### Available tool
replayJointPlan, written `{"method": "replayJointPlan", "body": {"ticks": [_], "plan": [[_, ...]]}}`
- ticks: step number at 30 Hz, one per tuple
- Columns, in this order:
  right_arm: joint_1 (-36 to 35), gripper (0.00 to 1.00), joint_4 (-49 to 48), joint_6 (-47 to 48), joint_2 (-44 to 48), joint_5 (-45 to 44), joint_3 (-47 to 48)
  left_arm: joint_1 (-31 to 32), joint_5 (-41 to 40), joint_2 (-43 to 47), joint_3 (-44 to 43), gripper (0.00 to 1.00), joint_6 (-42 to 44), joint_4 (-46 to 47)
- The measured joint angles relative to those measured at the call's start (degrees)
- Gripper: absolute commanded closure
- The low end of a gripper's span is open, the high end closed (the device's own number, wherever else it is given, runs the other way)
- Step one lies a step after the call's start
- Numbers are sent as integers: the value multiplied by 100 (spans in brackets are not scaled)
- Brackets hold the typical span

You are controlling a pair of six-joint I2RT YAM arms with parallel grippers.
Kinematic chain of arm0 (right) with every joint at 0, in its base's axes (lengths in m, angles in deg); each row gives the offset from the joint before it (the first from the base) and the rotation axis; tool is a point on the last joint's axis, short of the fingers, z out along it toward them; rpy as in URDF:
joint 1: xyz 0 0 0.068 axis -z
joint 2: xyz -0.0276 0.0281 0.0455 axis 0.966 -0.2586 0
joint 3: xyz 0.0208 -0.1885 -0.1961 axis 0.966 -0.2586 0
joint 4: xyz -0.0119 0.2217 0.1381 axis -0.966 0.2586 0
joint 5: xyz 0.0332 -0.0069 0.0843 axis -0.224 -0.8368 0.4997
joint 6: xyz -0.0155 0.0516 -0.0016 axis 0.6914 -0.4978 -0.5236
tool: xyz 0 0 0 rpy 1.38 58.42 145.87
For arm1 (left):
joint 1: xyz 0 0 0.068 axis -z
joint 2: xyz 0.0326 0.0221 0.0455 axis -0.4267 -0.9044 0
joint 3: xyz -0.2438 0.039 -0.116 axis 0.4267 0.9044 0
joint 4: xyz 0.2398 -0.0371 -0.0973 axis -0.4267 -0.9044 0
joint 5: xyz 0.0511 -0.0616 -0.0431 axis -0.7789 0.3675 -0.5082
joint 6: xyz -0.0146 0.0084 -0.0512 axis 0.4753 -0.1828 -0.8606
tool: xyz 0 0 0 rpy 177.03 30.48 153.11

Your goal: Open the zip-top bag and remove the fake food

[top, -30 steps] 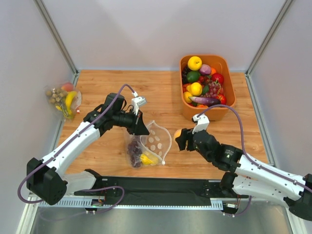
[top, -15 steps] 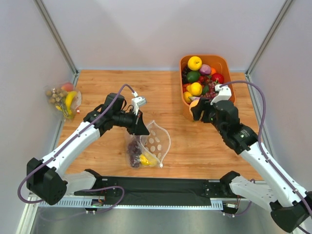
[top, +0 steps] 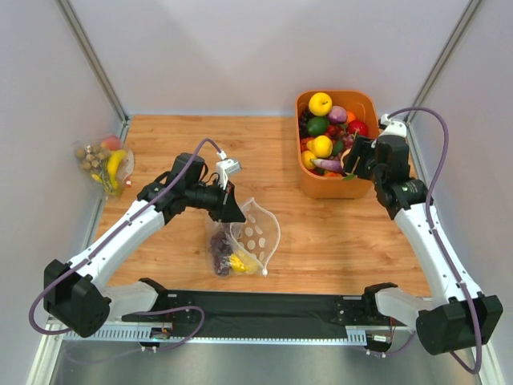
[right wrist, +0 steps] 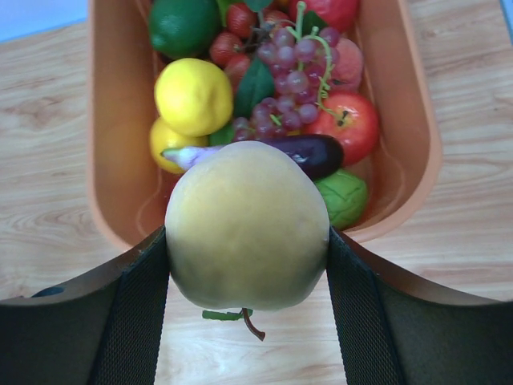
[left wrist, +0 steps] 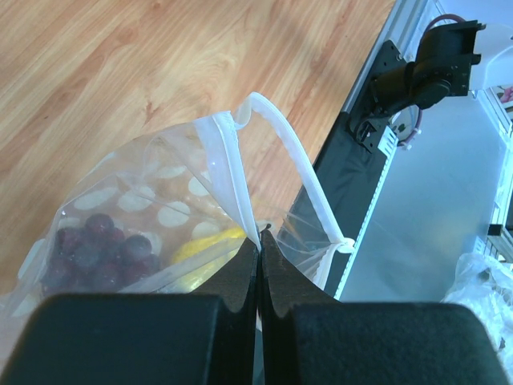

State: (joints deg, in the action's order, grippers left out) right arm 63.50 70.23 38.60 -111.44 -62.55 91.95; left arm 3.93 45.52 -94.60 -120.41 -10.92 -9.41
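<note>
The zip-top bag [top: 248,237] lies on the table near the front, mouth open, spotted. It shows in the left wrist view [left wrist: 160,216] too. Inside are dark purple grapes [left wrist: 100,249] and a small yellow fruit [left wrist: 200,245]. My left gripper [top: 232,210] is shut on the bag's white zip strip [left wrist: 232,176] and holds that edge up. My right gripper [top: 351,164] is shut on the round orange-yellow fruit [right wrist: 247,224], stem down, and holds it above the near rim of the orange bin [top: 341,188].
The orange bin [right wrist: 112,160] at the back right holds several other fake fruits and vegetables. A second clear bag with banana, peach and nuts [top: 104,160] lies at the far left edge. A black mat [top: 264,305] runs along the table's front.
My right arm has swung from beside the bag up and right to the orange bin, carrying the round fruit. The left gripper and the bag have stayed put.
</note>
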Motion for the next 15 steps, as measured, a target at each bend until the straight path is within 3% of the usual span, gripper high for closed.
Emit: {"method": "replayJointPlan", "body": {"ticks": [15], "plan": [[330,61,-57,195,-1040,-452,236,2,0,0,0,100,0,-2]]}}
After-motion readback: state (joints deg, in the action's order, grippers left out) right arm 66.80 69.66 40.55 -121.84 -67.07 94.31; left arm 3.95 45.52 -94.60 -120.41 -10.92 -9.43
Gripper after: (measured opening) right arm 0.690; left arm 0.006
